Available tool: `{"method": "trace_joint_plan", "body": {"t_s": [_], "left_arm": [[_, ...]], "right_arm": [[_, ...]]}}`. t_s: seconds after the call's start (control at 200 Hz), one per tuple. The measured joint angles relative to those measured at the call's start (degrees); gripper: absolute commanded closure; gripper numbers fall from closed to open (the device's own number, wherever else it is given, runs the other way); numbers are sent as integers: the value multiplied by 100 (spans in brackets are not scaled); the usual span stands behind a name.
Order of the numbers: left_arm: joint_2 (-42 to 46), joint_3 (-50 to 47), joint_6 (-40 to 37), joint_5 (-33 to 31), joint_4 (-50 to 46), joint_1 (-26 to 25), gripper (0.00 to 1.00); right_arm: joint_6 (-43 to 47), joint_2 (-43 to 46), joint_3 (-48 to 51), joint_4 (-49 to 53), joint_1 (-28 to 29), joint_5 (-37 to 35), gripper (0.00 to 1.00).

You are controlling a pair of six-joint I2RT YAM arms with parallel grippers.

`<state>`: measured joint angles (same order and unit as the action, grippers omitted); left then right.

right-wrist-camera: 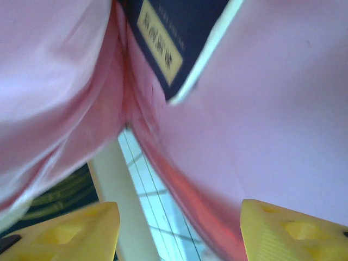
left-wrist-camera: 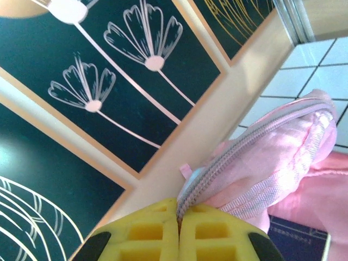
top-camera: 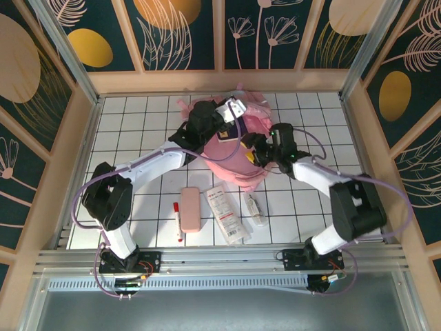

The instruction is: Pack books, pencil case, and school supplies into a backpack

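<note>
Step in hand, as I judge it: releasing the flat dark navy-blue book with yellow lettering inside the large soft pink fabric backpack, which lies at the far middle of the white gridded tabletop. The book sits between two pink fabric walls. Its labelled corner shows in the right wrist view, and a dark corner shows below the zipper rim in the left wrist view

Procedure for a clean release:
1. Use the left pincer to hold the zipper rim up and away, so that the mouth gapes wide
2. Spread the right pincer fully clear of the cover before any retreat
3. Draw the right arm back along its line of entry. A sideways pull risks snagging the lining or dragging the book out
4. Confirm that the book rests low in the compartment before going for the next item

Pincer state:
- Left pincer: yellow fingers pressed together, clamped on the grey zipper edge of the backpack
- Right pincer: yellow fingers well apart, nothing between them. Pink fabric and the book lie beyond the tips. Whether a finger brushes the fabric, I cannot tell

Not yet packed, in a row on the near tabletop: the slim red-and-white marker pen, the soft pink oblong pencil case, the long flat white packet with red print and the small clear tube
</note>
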<state>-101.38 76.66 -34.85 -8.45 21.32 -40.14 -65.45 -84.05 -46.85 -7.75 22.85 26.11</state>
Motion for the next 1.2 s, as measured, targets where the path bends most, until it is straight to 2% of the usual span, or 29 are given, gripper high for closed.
{"method": "trace_joint_plan", "body": {"t_s": [0.18, 0.31, 0.44, 0.581, 0.631, 0.671, 0.766, 0.801, 0.831, 0.856, 0.991, 1.046, 1.091, 1.156, 1.201], "left_arm": [[-31, -236, 68, 37, 79, -22, 100], [-31, -420, 68, 50, 221, -33, 100], [7, -754, 66, 275, 245, -37, 100], [170, -1322, 66, 962, 17, -37, 100], [240, -1532, 83, 1200, -68, -37, 100], [273, -1676, 118, 1353, -118, -37, 100], [278, -1836, 201, 1574, -232, -37, 100], [278, -1845, 236, 1628, -289, -37, 86], [286, -1845, 306, 1685, -319, -37, 66], [302, -1845, 358, 1731, -354, -35, 59], [682, -1718, 1167, 2214, -933, 33, 51], [970, -1670, 1714, 2470, -1093, 149, 50], [1294, -1679, 2297, 2717, -1169, 350, 48], [1827, -1805, 3206, 2938, -1137, 800, 38], [2240, -1993, 3908, 2933, -1108, 1207, 38]], "right_arm": [[1735, 1589, 328, 1648, 42, -540, 41], [2682, 2302, 479, 2570, 55, -1064, 41], [3235, 2551, 503, 3036, 76, -1377, 41], [3764, 2653, 361, 3217, 35, -1827, 38], [3886, 2653, 236, 3215, -70, -1915, 24], [3952, 2653, 111, 3202, -205, -1976, 19], [3766, 2629, -153, 3088, -632, -1934, 24], [3709, 2568, -240, 3040, -750, -1862, 26], [3657, 2463, -345, 3023, -807, -1810, 26], [3652, 2334, -457, 3047, -809, -1764, 26], [4054, 1311, -1390, 3298, -354, -1683, 26], [4409, 951, -1799, 3410, -153, -1648, 30], [4774, 697, -2127, 3510, -57, -1615, 31], [5219, 365, -2621, 3672, 4, -1620, 32], [5495, 83, -3034, 3805, 52, -1641, 33]]}}
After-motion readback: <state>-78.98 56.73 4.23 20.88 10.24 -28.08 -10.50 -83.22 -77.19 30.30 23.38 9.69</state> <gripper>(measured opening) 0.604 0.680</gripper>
